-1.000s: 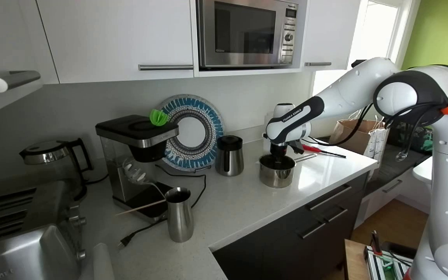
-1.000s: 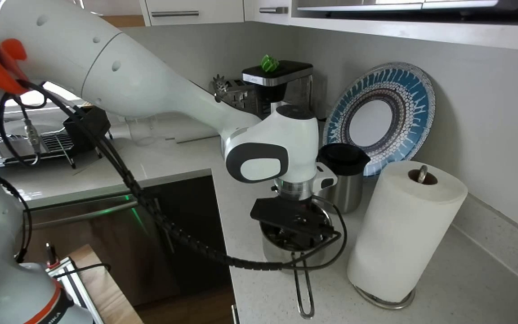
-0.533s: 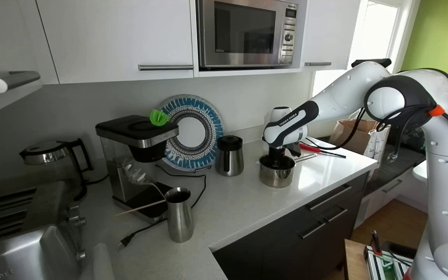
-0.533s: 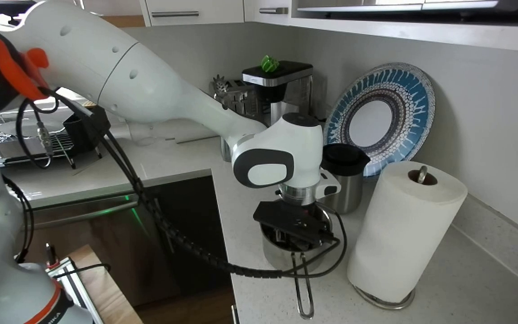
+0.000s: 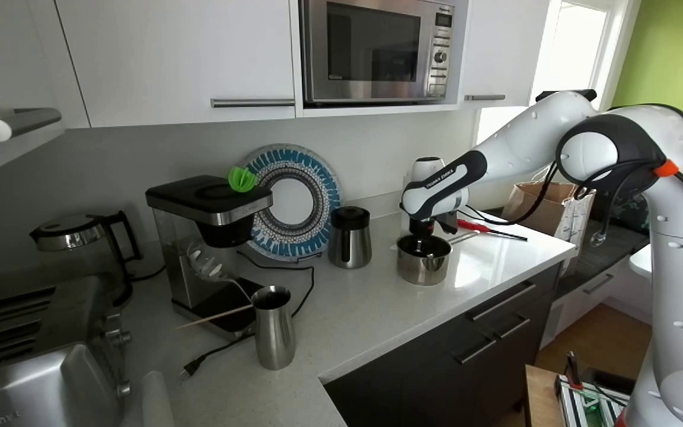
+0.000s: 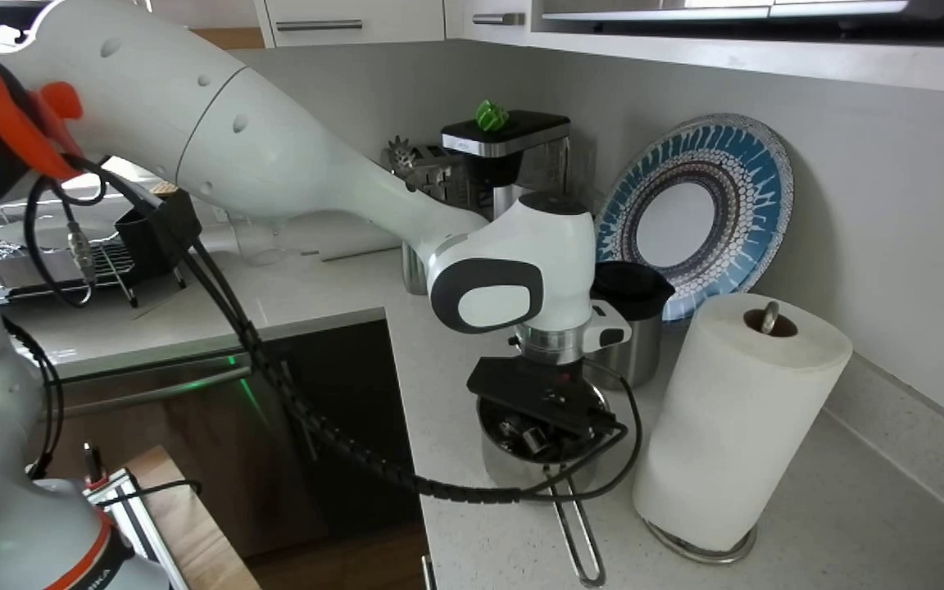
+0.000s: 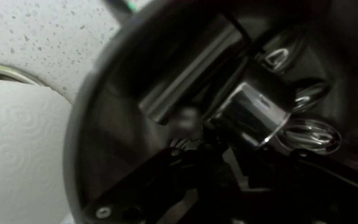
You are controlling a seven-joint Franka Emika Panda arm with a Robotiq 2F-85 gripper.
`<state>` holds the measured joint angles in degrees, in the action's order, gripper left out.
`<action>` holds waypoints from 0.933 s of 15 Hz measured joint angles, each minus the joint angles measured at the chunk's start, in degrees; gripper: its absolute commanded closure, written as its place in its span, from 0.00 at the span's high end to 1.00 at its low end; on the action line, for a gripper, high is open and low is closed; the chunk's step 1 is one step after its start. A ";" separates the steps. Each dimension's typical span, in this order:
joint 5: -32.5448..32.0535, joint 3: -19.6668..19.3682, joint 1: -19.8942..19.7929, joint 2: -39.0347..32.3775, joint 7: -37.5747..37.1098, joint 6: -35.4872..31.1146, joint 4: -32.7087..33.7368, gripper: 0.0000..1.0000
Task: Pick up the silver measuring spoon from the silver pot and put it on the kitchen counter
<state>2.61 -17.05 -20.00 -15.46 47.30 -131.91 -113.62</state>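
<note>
The silver pot (image 5: 423, 271) stands upright on the pale kitchen counter (image 5: 371, 314), its wire handle (image 6: 593, 582) pointing away from the wall of the body. My gripper (image 7: 230, 148) reaches down inside the pot, jaws drawn nearly together. Right at the fingertips in the wrist view lies a short bright metal cup, taken as the silver measuring spoon (image 7: 255, 109). It also shows tilted under the gripper in an exterior view, as the spoon (image 6: 535, 440). The jaws appear shut on it, though the contact is in deep shadow and its handle is hidden.
A longer dark cylinder (image 7: 194, 71) and several shiny oval pieces (image 7: 312, 137) share the pot. Close by stand a paper towel roll (image 6: 738, 426) and a black-lidded steel jug (image 5: 350, 240). A red-handled tool (image 5: 473, 226) lies behind the pot.
The jaws have closed. The arm first dipped further into the pot, then rose slightly. The pot has shifted a little and its handle has swung; the metal cup now shows tilted.
</note>
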 measured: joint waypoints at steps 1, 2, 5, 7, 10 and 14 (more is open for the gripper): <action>-0.31 0.07 0.00 -0.01 -0.28 0.38 0.04 0.03; -0.89 0.06 -0.02 -0.02 -0.70 0.89 0.04 0.04; -2.60 -0.01 -0.37 0.48 -1.70 2.03 0.09 0.03; -2.96 -0.11 -0.86 1.69 -1.93 2.51 0.16 0.03; -2.85 -0.49 -2.06 5.29 -1.86 3.78 0.28 0.03; -1.99 -1.30 -2.98 10.76 -0.95 7.27 0.31 0.03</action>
<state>0.62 -18.35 -22.99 -4.70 46.34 -124.64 -113.30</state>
